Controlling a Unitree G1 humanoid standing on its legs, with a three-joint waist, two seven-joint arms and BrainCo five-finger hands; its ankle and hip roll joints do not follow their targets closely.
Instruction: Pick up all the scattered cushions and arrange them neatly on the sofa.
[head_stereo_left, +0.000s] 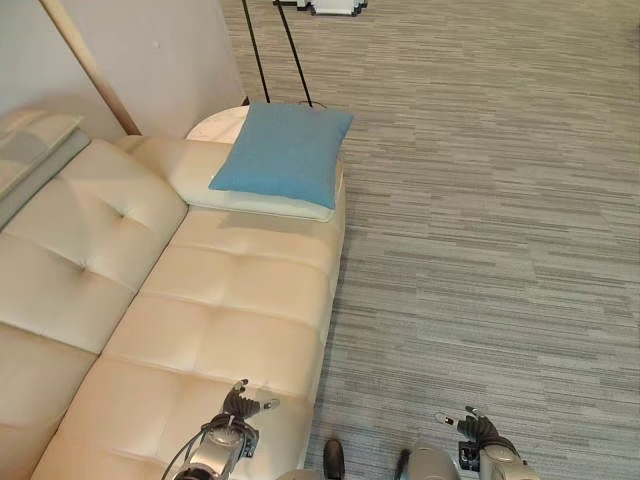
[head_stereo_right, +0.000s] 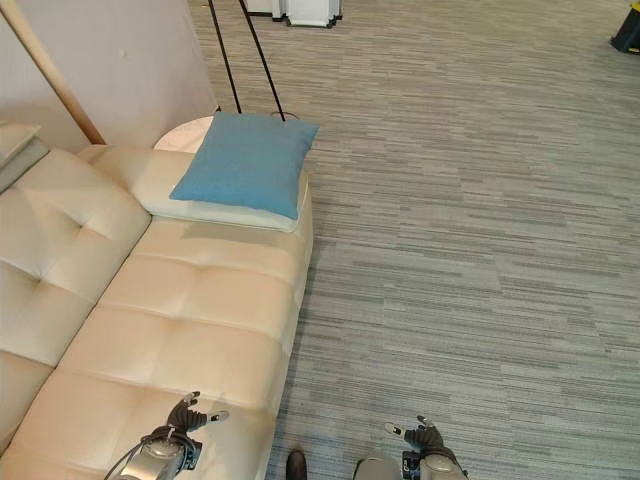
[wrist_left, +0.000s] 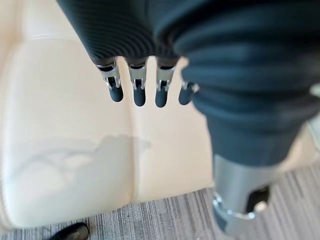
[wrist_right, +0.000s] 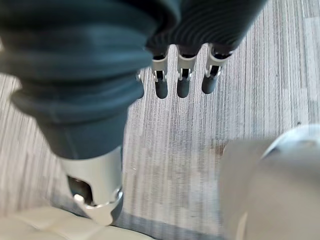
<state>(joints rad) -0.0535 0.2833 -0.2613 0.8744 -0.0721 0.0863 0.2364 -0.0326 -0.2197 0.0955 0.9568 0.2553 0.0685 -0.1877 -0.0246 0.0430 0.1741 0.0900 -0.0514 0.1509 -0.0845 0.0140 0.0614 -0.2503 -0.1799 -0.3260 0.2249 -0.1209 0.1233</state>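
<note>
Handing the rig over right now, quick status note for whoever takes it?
Left hand: open, holding nothing, over the front of the cream leather sofa.
Right hand: open, holding nothing, over the grey striped carpet.
Square blue fabric cushion: lying flat on the sofa's far armrest, a bit skewed.
Done: that cushion is on the sofa.
Left: no other cushions show on the visible carpet; look around, then perhaps straighten this one.

No readable text, label or number is showing anywhere — the blue cushion (head_stereo_left: 285, 152), the cream sofa (head_stereo_left: 215, 310) and the striped carpet (head_stereo_left: 480, 200) are, as far as can be told, bearing no print.
</note>
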